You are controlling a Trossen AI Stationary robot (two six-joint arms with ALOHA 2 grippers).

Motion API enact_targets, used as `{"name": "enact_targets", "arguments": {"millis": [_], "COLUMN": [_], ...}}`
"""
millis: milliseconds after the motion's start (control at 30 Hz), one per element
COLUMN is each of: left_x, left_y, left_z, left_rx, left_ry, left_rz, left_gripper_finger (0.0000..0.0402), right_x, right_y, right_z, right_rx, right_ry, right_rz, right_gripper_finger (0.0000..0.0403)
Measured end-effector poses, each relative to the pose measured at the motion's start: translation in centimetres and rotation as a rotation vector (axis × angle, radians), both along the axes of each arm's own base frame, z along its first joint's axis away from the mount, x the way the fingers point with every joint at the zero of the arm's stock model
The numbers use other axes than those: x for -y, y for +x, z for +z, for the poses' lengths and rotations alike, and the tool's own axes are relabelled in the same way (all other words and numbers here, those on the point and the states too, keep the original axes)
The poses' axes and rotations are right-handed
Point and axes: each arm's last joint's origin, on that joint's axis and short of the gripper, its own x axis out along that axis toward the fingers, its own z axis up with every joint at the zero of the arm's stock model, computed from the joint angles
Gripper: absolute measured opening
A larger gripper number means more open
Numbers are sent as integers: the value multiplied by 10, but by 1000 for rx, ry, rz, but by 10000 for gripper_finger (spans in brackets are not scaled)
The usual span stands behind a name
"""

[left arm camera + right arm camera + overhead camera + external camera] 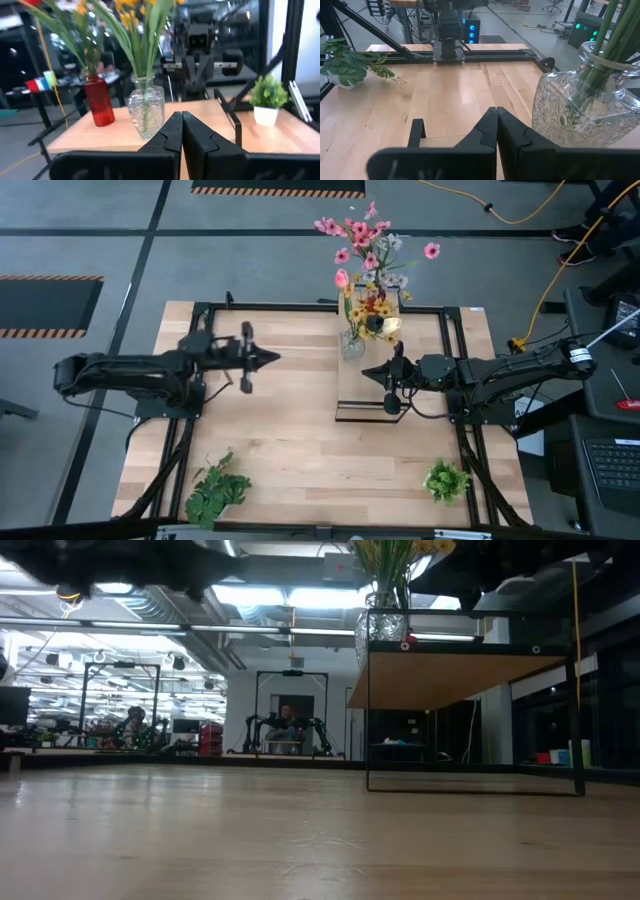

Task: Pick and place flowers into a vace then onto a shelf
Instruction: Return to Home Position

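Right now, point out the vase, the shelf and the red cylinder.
vase (146,107), left wrist view, on its clear glass body.
shelf (350,395), high view, on the bare wooden top.
red cylinder (99,102), left wrist view, on its side wall.

Wide bare table (290,430) lies open between the left claw (272,358) and the shelf (358,392). The vase (352,345) blocks the shelf's far end, with the flowers (365,240) fanning out above it. The right claw (367,370) hangs just beside the vase. The left leafy bunch (215,490) and the right leafy bunch (446,480) guard the near corners, with a clear run between them.
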Motion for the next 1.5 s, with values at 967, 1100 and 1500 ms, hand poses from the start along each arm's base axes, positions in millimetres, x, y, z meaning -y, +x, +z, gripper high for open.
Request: {"name": "enact_targets", "arguments": {"millis": [967,1100,1500], "left_x": [20,19,19], "left_y": [-76,-74,-74], "left_z": [-63,-77,-77], "left_rx": [100,76,83], "left_ry": [2,-9,-12], "left_rz": [61,73,79], "left_gripper_finger": [1,2,2], "right_x": [0,0,0], "right_y": [0,0,0], "right_z": [0,0,0], "right_rx": [0,0,0], "right_ry": [0,0,0], "right_rz": [0,0,0], "right_gripper_finger": [5,5,5]}}
